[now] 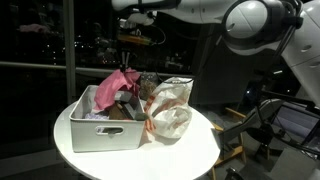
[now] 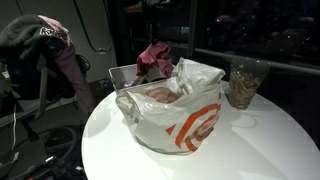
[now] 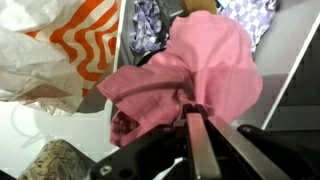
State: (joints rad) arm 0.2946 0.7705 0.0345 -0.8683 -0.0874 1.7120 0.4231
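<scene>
Hand (image 3: 190, 112) tight around pink cloth (image 3: 205, 60), over bin (image 1: 105, 135)

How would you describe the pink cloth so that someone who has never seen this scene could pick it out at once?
Find the round white table, then the white bin on it, beside the orange-striped bag. The pink cloth sticks up from that bin, pinched in the shut jaws. It is the only plain pink piece; the clothes around it are dark or patterned.

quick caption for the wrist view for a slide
Jaws shut on a crumpled pink cloth, beside a white plastic bag with orange stripes.
</scene>
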